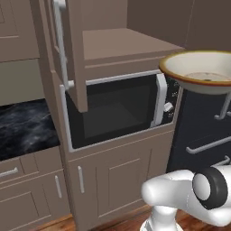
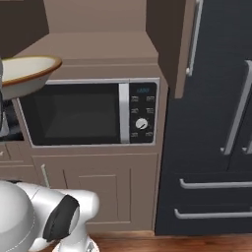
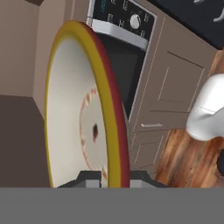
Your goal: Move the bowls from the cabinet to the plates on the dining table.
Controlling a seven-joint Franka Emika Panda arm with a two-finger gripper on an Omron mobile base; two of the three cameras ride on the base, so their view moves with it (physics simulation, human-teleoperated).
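A cream bowl (image 1: 198, 72) with a tan-brown rim hangs in the air, level with the top of the microwave. It also shows at the left edge of the right base view as the bowl (image 2: 24, 74). In the hand view my gripper (image 3: 113, 176) is shut on the rim of the bowl (image 3: 70, 113), which stands edge-on between the finger tips. The cabinet's door (image 1: 67, 49) stands open above the microwave, and its shelf (image 1: 122, 43) is bare. The plates and the dining table are out of view.
A built-in microwave (image 1: 122, 108) sits under the open cabinet, with brown lower cupboards (image 1: 113, 176) beneath. A dark fridge (image 2: 216, 123) with grey bar handles stands to the right. A black marble counter (image 1: 22, 126) lies at the left. The floor is wood.
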